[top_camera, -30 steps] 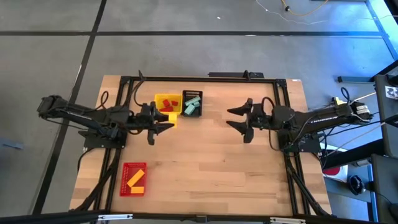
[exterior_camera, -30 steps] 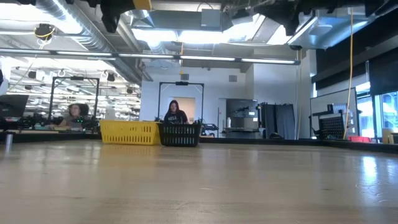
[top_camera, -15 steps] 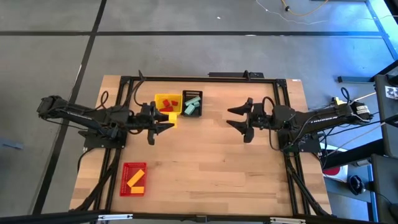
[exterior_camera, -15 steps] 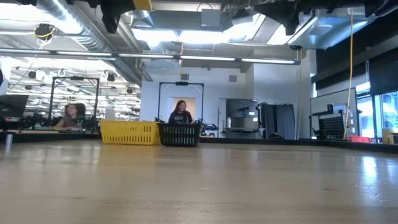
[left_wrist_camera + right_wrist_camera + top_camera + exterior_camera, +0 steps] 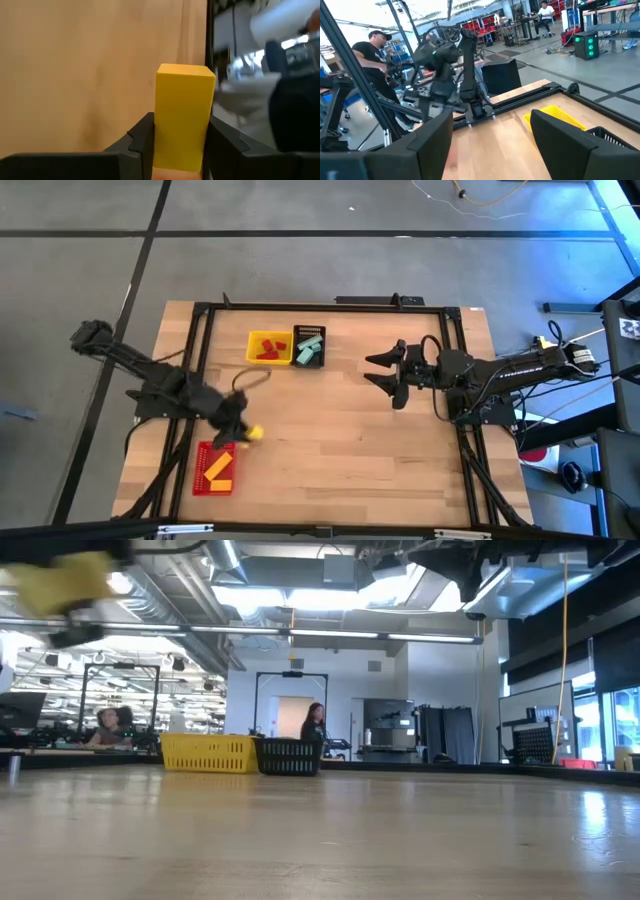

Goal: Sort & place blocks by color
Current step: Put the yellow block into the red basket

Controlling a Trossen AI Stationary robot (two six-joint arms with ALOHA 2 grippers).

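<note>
One yellow block [image 5: 182,115] clamped in left hand [image 5: 243,432] beside red basket [image 5: 216,470], right hand [image 5: 393,375] spread empty over bare mid-table.

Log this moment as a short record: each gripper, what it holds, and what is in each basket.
left gripper: shut on yellow block, near the red basket
right gripper: open, empty, right of the black basket
yellow basket: red blocks
black basket: pale teal blocks
red basket: yellow blocks
</note>
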